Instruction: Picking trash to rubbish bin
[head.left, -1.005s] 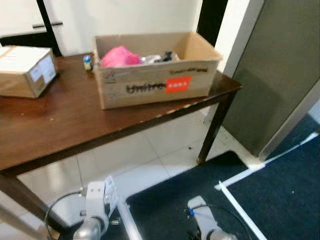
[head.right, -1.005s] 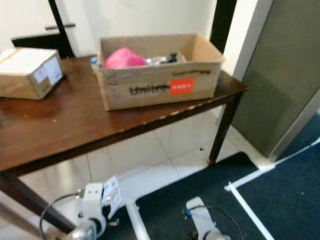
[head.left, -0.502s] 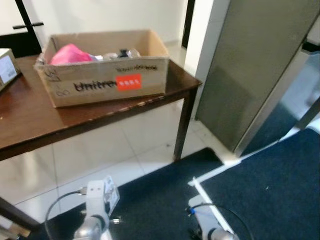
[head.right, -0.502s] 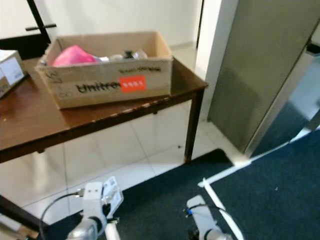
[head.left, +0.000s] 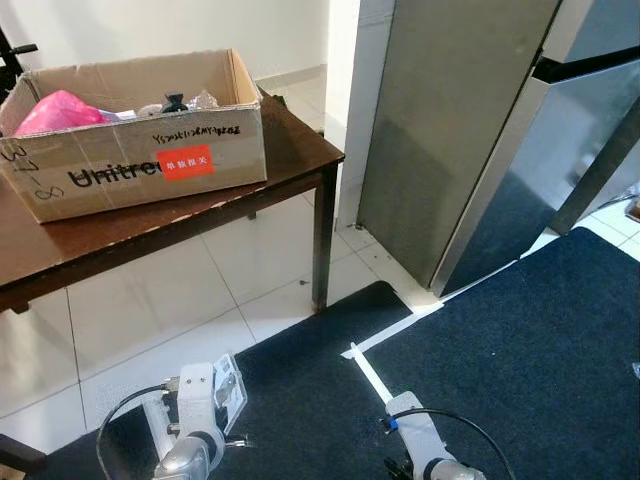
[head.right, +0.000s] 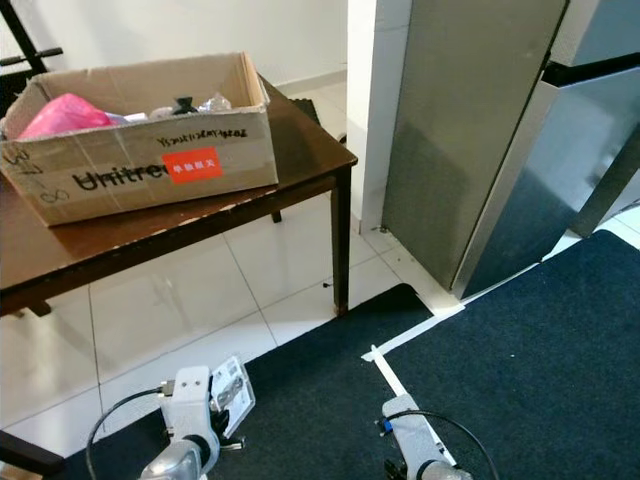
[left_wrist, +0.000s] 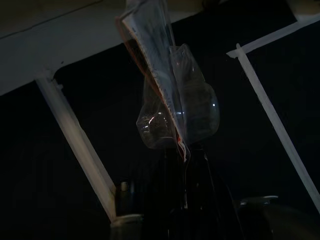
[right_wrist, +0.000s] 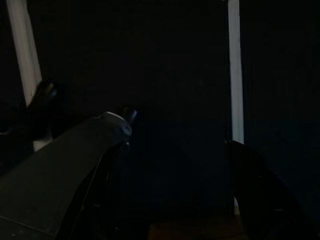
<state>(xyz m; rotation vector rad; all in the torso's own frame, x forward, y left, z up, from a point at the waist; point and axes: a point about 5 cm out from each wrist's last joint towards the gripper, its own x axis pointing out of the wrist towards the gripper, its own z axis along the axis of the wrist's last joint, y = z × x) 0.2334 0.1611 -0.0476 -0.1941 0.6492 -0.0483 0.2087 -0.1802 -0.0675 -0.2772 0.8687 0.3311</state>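
Note:
A crumpled clear plastic wrapper (left_wrist: 172, 100) with a red-edged label hangs from my left gripper (left_wrist: 185, 152), whose black fingers are shut on its lower end. In the left eye view the same wrapper (head.left: 229, 377) shows beside my left arm (head.left: 193, 425), held low over the dark blue carpet (head.left: 300, 400). My right arm (head.left: 422, 452) hangs low on the right. In the right wrist view my right gripper (right_wrist: 177, 135) stands open above the carpet, with nothing between its fingers.
An open cardboard box (head.left: 140, 150) with a pink item (head.left: 58, 110) and other bits inside stands on a brown wooden table (head.left: 290, 150) at the left. Grey metal panels (head.left: 450, 140) rise on the right. White tape lines (head.left: 375, 375) cross the carpet; pale tiles (head.left: 150, 310) lie under the table.
The camera has swung to the right: table and box have slid left in the picture and more grey panels and carpet show. Both arms hang as before, wrapper still held.

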